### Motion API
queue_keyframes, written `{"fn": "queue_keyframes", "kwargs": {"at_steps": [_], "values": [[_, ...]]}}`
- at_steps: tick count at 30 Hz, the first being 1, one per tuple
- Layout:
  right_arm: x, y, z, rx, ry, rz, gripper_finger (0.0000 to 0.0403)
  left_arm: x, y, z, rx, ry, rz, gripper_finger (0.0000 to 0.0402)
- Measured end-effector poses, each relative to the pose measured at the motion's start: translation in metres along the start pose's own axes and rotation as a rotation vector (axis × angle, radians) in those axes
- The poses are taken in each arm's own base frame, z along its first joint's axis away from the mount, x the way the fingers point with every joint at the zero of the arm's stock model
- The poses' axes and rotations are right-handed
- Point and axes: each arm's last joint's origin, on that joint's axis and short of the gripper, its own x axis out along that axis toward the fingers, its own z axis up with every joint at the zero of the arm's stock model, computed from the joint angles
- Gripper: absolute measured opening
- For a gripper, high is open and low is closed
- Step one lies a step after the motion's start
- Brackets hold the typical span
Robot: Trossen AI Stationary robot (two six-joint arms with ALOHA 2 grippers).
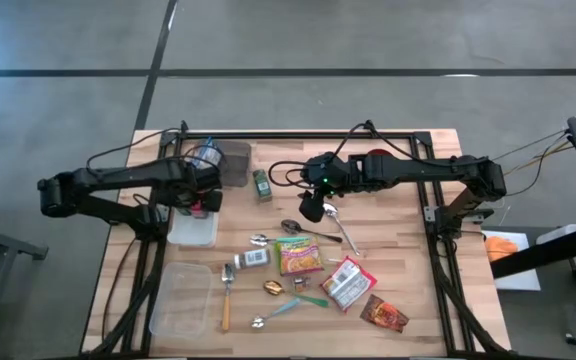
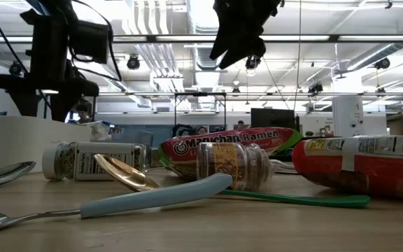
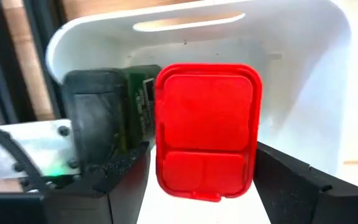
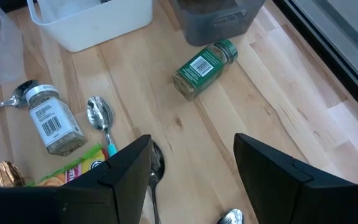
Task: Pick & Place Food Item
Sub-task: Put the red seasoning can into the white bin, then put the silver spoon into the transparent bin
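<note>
I have the left gripper [image 3: 197, 180] closed on a red-lidded container [image 3: 207, 130]: a flat, glossy red lid, rectangular with rounded corners, with a raised border and a smaller panel split in two along one end. It sits clamped between my two dark fingers [image 3: 294, 186], which touch its sides. Directly behind it is the white bin [image 3: 316, 81], its curved wall and slotted handle wrapping around the lid, so the item hangs just over or inside the bin's mouth. From above, that puts it at about 9 o'clock on the table, where the left gripper [image 1: 203, 200] hovers over the white bin [image 1: 193, 232].

The right gripper [image 4: 188, 180] is at roughly 12 o'clock from the table's centre, raised off the wood with its jaws apart and nothing between them. Below it I see bare planks, with a green-capped spice jar [image 4: 204, 68] lying on its side toward 12 o'clock and a grey bin [image 4: 219, 18] beyond it at the table's far edge.

The clutter is packed from the centre to 5 o'clock: a ramen packet [image 1: 298, 256], a red snack pouch [image 1: 349, 284], spoons [image 1: 340, 228] and a white-labelled jar [image 1: 252, 259]. A clear tray [image 1: 181, 298] fills the 7 o'clock corner. The open wood lies along the 3 o'clock edge.
</note>
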Motion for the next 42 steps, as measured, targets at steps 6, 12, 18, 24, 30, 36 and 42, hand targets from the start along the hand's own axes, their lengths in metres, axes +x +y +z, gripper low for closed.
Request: {"fn": "queue_keyframes", "kwargs": {"at_steps": [6,12,18,24,30,36,42], "values": [[0.000,0.000,-0.001,0.045,0.011,-0.004,0.0223,-0.021,-0.004,0.006,0.040,-0.044,-0.020,0.0270],[0.000,-0.002,-0.006,0.041,0.063,-0.022,0.0223,-0.036,-0.004,0.009,0.061,-0.087,-0.020,0.0270],[-0.001,-0.004,-0.011,0.093,0.110,-0.043,0.0223,-0.036,-0.003,0.009,0.083,-0.082,-0.011,0.0270],[-0.003,-0.008,-0.022,0.223,0.217,-0.111,0.0223,-0.054,-0.003,0.010,0.095,-0.073,-0.033,0.0270],[-0.001,-0.015,-0.040,0.340,0.346,-0.210,0.0223,-0.079,-0.013,0.016,0.129,-0.072,-0.207,0.0270],[0.016,-0.022,-0.065,0.424,0.444,-0.242,0.0223,-0.088,-0.026,0.020,0.176,-0.078,-0.383,0.0270],[0.034,-0.026,-0.087,0.500,0.456,-0.242,0.0223,-0.089,-0.029,0.021,0.145,-0.082,-0.423,0.0270]]}}
